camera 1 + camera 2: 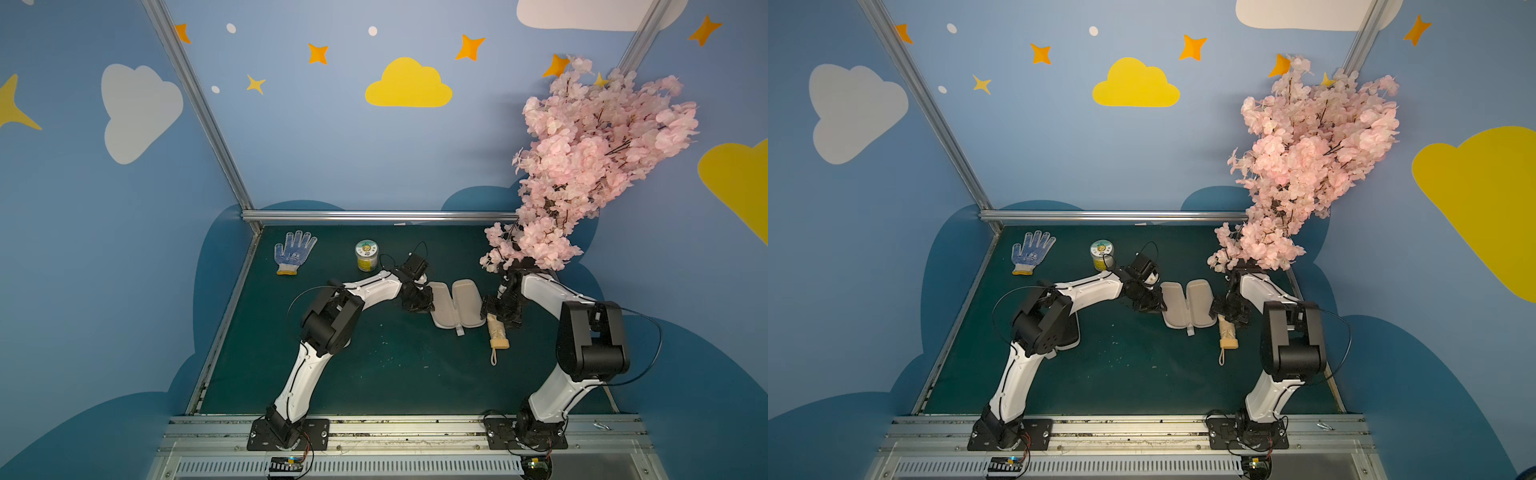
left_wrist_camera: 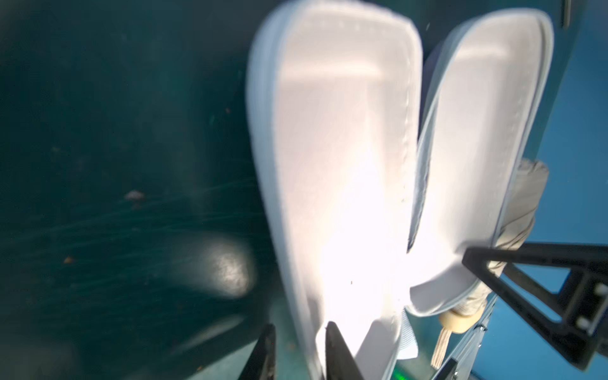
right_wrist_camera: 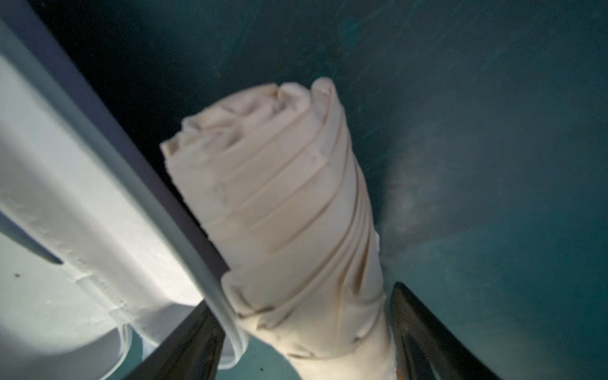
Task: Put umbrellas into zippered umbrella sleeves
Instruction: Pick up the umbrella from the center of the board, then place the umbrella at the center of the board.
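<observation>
The beige umbrella (image 1: pixel 497 330) is lying on the green table (image 1: pixel 374 374), just right of centre in both top views. Its cream handle (image 1: pixel 500 343) and wrist loop (image 1: pixel 493 357) are pointing toward the bottom of the frame. It is resting lengthwise against the right-hand edge of the sleeve (image 1: pixel 442 307), which is lying spread open at centre frame. Both pale-lined halves are facing up and both are empty. Lying parallel like this, the umbrella probably needs only a short lift sideways to drop into the nearer half.

The right gripper (image 3: pixel 306 296) is reaching down over the umbrella's fabric end with its jaws spread wide, one on either side of the roll. The right wrist view does not show whether they are pressing on the fabric or only straddling it, so I cannot tell. The sleeve's rim is crossing in front of one jaw there, so a grasp could catch that rim too.

The left gripper (image 2: pixel 299 325) is sitting at the sleeve's left edge. Its jaws are drawn narrow about the rim of the left half, seemingly to stop the sleeve sliding or folding shut. Whether they are pinching it I cannot tell.

Toward the upper left of the table, a dotted glove (image 1: pixel 293 253) and a small jar (image 1: pixel 366 255) are lying well apart from the work. A pink blossom branch (image 1: pixel 594 166) is hanging over the right arm.
</observation>
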`<control>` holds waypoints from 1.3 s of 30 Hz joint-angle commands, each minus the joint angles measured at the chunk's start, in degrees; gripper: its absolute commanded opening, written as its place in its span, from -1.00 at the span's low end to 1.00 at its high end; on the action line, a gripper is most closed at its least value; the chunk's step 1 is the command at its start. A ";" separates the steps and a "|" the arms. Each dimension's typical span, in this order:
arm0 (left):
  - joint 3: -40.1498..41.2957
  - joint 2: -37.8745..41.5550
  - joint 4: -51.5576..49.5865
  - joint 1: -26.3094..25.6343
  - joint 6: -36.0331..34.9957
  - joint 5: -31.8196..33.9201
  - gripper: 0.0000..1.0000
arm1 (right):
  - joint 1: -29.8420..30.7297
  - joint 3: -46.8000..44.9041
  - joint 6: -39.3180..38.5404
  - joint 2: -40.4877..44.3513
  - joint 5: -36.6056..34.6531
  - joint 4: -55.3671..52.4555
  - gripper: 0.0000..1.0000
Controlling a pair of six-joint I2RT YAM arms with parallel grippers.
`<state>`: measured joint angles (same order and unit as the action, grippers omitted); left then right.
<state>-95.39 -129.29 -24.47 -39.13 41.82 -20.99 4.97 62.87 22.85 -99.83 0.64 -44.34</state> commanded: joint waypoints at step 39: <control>31.24 33.08 -17.42 15.42 -13.47 5.86 -0.92 | 23.25 -2.75 4.17 2.46 13.62 3.13 0.43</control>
<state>-64.60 -98.08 -37.39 -25.69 30.65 -19.62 29.04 59.70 28.05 -98.70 12.75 -38.70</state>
